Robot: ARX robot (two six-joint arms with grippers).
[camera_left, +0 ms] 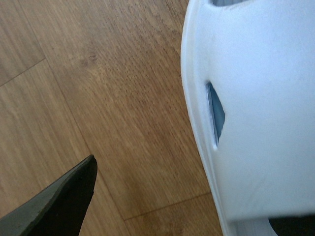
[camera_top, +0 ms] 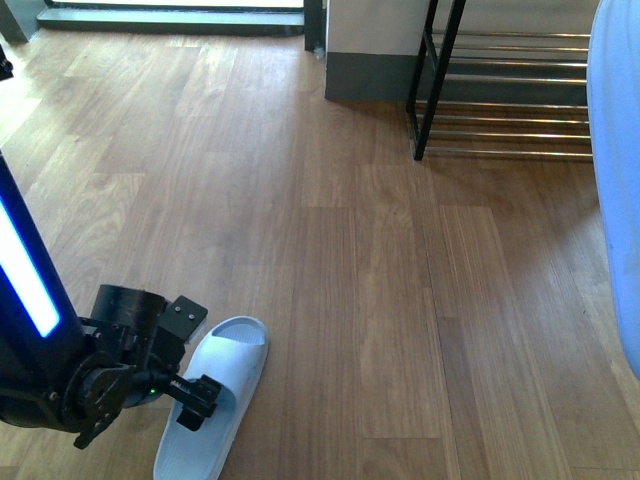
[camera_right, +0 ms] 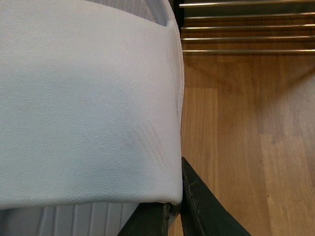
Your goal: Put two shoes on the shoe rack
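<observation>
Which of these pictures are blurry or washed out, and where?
Front view: light leaves a pale sheen on the far floor, and the held slide at the edge is a blur, too near. Left wrist view: the slide on the floor looks washed out and soft. Right wrist view: the held slide is sharp enough to show grain; the rack bars glint.

A pale blue slide [camera_left: 266, 98] lies on the wooden floor [camera_left: 98, 88], 1 dark gripper finger [camera_left: 61, 204] apart from it.

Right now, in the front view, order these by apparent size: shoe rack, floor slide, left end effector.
Shoe rack, partly cut off
Slide on the floor
Left end effector
Nearness enlarges the last two.
</observation>
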